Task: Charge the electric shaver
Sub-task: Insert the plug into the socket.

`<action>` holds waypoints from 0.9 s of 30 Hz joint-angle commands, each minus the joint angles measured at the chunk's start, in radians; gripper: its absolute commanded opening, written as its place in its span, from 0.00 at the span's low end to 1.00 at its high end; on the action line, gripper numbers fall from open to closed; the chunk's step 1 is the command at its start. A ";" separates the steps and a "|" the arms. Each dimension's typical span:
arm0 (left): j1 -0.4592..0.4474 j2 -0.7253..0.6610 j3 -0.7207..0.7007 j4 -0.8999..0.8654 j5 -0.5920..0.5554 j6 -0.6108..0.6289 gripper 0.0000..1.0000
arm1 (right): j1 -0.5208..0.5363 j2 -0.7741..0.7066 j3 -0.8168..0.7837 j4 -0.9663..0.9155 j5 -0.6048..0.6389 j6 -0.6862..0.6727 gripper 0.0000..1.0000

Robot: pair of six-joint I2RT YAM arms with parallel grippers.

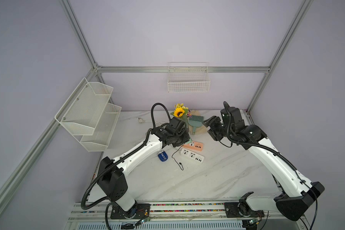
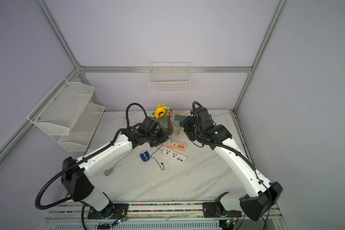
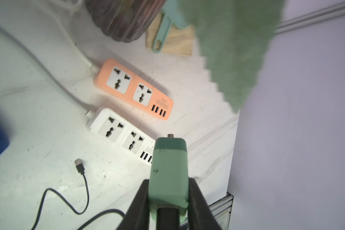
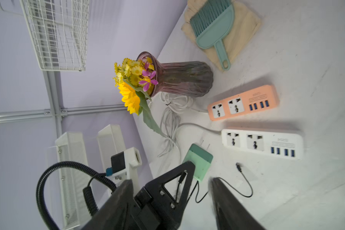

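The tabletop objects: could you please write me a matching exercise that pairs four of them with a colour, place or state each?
Things:
1. electric shaver
2. plug adapter
3. brush with dustpan
4. power strip nearer the vase

Descriptions:
A. gripped by the left end effector
B. orange
C. dark blue, lying free on the table
D. resting on the beige cloth

Pairs: 1-C, 2-A, 3-D, 4-B

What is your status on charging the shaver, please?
Left gripper shut on mint-green plug adapter; right gripper open, empty. The electric shaver lies on table, cable end loose beside it. Vase close by left gripper.
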 commanded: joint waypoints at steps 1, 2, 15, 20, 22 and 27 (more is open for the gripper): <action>0.003 0.045 0.039 -0.145 0.006 -0.273 0.00 | 0.005 -0.063 -0.075 -0.035 0.030 -0.345 0.63; 0.003 0.065 0.055 -0.176 0.006 -0.327 0.00 | 0.006 -0.083 -0.083 -0.049 0.047 -0.396 0.63; 0.005 0.431 0.502 -0.575 0.056 -0.573 0.00 | 0.008 -0.165 -0.150 -0.102 -0.026 -0.530 0.63; 0.008 0.463 0.497 -0.600 0.084 -0.663 0.00 | 0.007 -0.216 -0.238 0.006 -0.138 -0.588 0.63; 0.012 0.466 0.483 -0.591 0.088 -0.687 0.00 | 0.008 -0.246 -0.279 0.040 -0.149 -0.594 0.64; 0.023 0.488 0.490 -0.555 0.065 -0.710 0.00 | 0.008 -0.318 -0.381 0.091 -0.174 -0.613 0.65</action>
